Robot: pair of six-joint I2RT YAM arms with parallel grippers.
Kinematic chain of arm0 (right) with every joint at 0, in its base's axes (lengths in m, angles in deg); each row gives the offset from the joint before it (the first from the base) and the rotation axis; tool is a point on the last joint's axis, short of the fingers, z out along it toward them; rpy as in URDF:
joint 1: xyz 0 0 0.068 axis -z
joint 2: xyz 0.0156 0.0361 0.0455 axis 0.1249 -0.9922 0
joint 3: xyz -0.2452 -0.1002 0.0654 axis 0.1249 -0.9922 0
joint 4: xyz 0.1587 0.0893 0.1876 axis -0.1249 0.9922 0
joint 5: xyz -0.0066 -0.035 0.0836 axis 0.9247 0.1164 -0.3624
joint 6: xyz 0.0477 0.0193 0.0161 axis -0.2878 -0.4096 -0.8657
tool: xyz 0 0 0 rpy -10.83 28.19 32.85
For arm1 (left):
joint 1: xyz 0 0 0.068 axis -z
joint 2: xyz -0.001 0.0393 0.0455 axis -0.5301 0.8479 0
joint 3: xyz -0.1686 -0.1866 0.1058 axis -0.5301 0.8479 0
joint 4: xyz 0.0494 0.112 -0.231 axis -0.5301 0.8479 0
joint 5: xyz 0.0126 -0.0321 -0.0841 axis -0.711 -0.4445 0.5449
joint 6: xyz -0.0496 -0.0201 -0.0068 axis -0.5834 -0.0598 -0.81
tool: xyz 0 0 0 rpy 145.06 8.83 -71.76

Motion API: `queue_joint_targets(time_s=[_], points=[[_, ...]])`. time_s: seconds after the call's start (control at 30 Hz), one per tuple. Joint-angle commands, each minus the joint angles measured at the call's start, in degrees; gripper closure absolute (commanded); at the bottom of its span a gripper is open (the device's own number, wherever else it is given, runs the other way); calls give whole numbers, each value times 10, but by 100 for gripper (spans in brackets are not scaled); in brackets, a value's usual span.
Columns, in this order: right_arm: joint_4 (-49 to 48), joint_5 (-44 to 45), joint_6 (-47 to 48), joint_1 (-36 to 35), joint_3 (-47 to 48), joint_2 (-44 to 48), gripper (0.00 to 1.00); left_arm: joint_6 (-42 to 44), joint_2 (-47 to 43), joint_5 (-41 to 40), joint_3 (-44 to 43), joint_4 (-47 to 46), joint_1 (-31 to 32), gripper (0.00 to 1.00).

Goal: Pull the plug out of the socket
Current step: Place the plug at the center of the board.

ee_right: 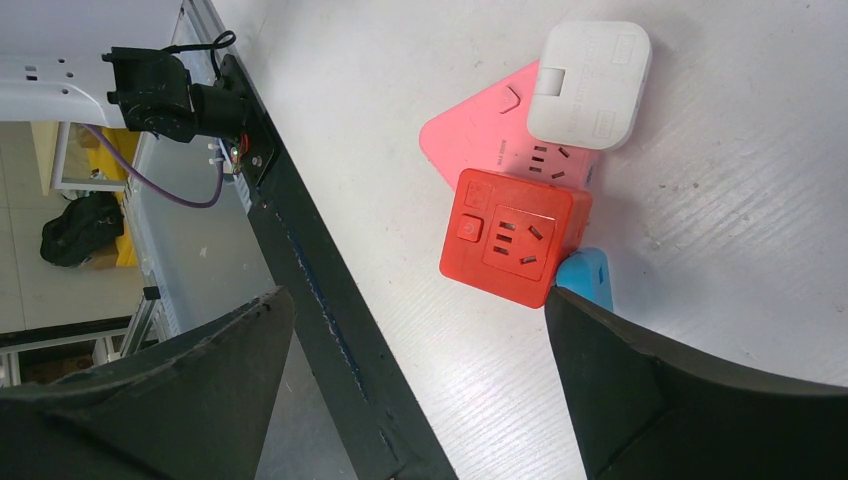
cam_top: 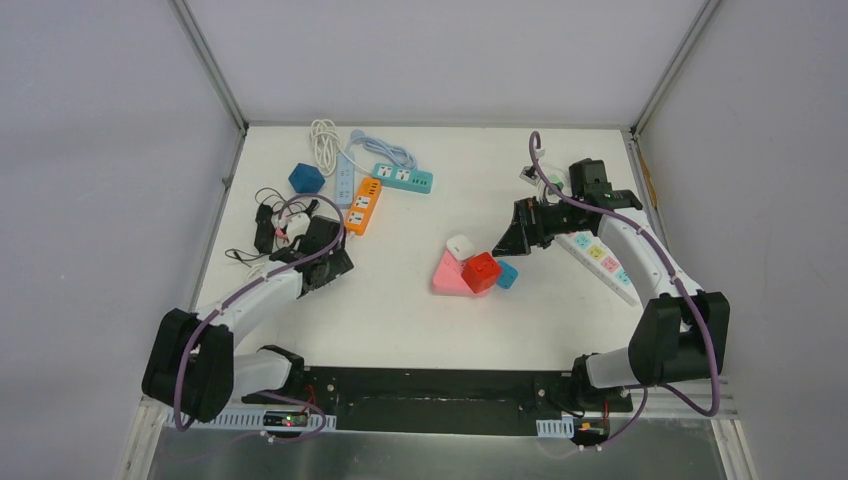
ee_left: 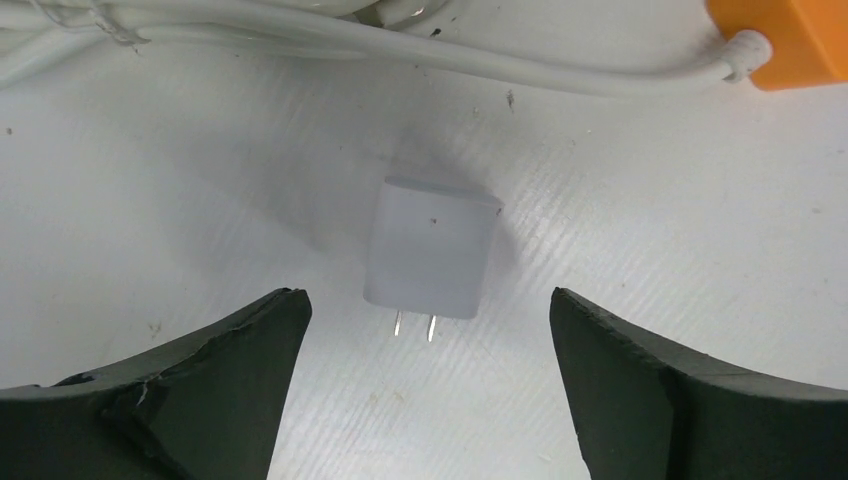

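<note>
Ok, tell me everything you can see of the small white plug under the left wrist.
The white plug is a small adapter with rounded edges, matte whitish plastic by its look, with two flat metal prongs bare at the end facing the camera. It lies flat on the table, plugged into nothing. The left gripper stands open, one finger either side, touching nothing. A white cable and an orange power strip lie beyond, apart.

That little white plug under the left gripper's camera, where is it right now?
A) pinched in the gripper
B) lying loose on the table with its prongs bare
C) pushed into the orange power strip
B: the white plug lies flat on the table with both metal prongs showing, and the left gripper is open on either side of it without touching.
</note>
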Motion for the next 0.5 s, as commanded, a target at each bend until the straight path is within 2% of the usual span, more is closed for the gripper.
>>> queue_joint_targets(time_s=[0.0,0.13,0.47], points=[[0,-2,15,5,18,23,0,-17,-62,19,-7,30,-3,4],[1,-3,17,4,19,25,0,-16,-104,37,-8,48,-3,1],[1,-3,18,4,19,26,0,-8,-117,68,-12,67,-3,1]])
